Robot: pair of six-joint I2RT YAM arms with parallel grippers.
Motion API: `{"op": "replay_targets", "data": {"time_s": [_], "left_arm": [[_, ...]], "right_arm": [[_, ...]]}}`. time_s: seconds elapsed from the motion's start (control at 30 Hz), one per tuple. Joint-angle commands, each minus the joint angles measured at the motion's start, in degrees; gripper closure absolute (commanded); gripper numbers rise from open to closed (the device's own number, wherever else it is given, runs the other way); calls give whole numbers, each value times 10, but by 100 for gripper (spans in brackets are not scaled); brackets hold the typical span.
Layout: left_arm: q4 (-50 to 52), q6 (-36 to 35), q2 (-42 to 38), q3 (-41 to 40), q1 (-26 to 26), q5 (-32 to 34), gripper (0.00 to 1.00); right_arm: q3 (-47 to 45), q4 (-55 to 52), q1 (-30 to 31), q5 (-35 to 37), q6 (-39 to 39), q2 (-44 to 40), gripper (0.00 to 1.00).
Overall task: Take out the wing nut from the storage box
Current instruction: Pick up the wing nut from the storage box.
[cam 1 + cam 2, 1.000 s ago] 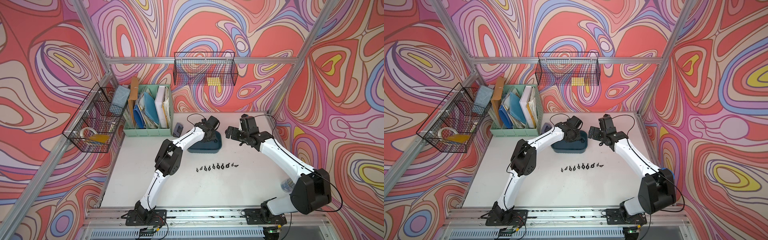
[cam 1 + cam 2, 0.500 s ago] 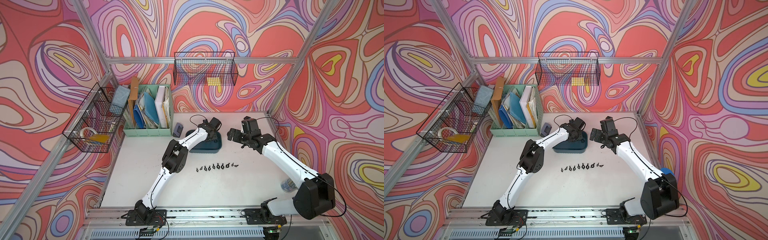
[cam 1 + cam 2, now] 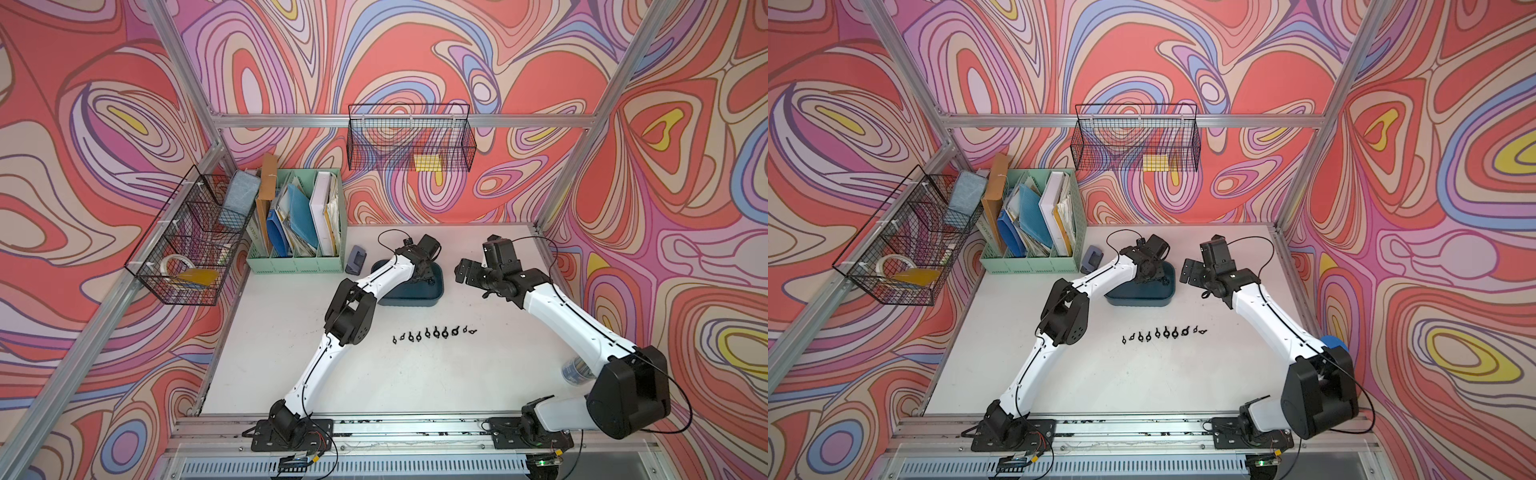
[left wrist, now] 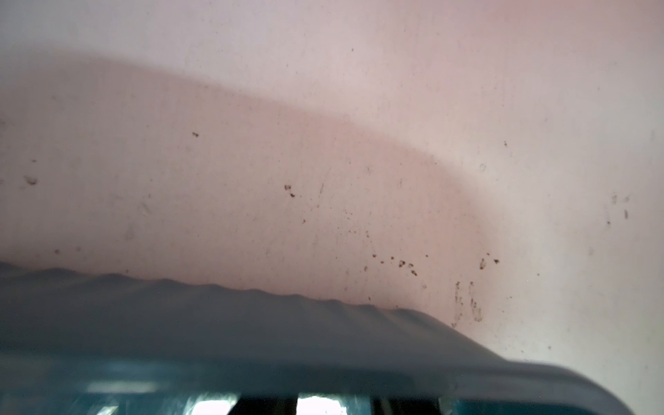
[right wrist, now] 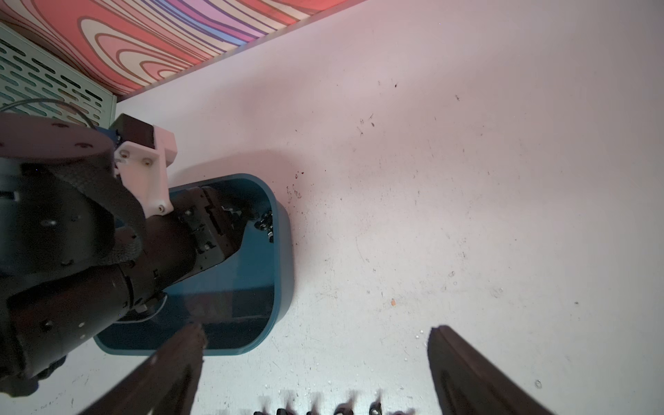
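Note:
The teal storage box (image 3: 419,296) (image 3: 1142,297) lies at the back middle of the white table. My left gripper (image 3: 428,279) (image 3: 1158,279) reaches down inside it, close to a small heap of black wing nuts (image 5: 265,226) at one end wall. Whether its fingers (image 5: 224,222) hold one is hidden. The left wrist view shows mostly the table top, with the box's blurred rim (image 4: 251,323) below. My right gripper (image 3: 462,272) (image 3: 1187,272) (image 5: 316,334) hangs open just right of the box, with nothing between its fingers.
A row of several wing nuts (image 3: 434,332) (image 3: 1163,331) lies on the table in front of the box. A mint file organiser (image 3: 297,257) and a grey hole punch (image 3: 355,259) stand to its left. Wire baskets (image 3: 191,237) (image 3: 409,137) hang on the walls. A blue-lidded jar (image 3: 1333,343) sits far right.
The left arm's elbow has swung to the right and its gripper has dipped a little deeper into the storage box. The right gripper stays open and has hardly shifted.

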State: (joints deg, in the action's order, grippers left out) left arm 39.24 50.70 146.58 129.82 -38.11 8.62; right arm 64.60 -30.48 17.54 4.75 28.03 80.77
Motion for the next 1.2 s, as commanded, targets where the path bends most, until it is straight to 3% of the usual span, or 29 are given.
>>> {"op": "replay_targets", "data": {"time_s": [0.0, 0.2, 0.43, 0.53, 0.67, 0.73, 0.87, 1.17], "left_arm": [[10, 5, 24, 11, 2, -6, 64], [14, 4, 28, 11, 2, -11, 74], [10, -3, 30, 10, 2, -23, 69], [16, -3, 30, 9, 2, -23, 74], [14, -4, 26, 3, 2, -24, 90], [9, -5, 19, -4, 1, -23, 92], [-12, -7, -8, -36, 2, -21, 100], [-116, -28, -125, -188, 10, -53, 100]], "right_arm": [[2, -4, -3, 3, 4, 3, 2], [1, -4, -3, 3, 4, 5, 2], [-1, -4, -3, 3, 4, 5, 2], [-3, -5, -3, 3, 5, 4, 2], [-4, -4, -3, 3, 6, 3, 2], [-4, -4, -3, 2, 6, 4, 2], [-4, -3, -4, 0, 6, 3, 2], [9, 6, -3, -30, 5, 10, 2]]}}
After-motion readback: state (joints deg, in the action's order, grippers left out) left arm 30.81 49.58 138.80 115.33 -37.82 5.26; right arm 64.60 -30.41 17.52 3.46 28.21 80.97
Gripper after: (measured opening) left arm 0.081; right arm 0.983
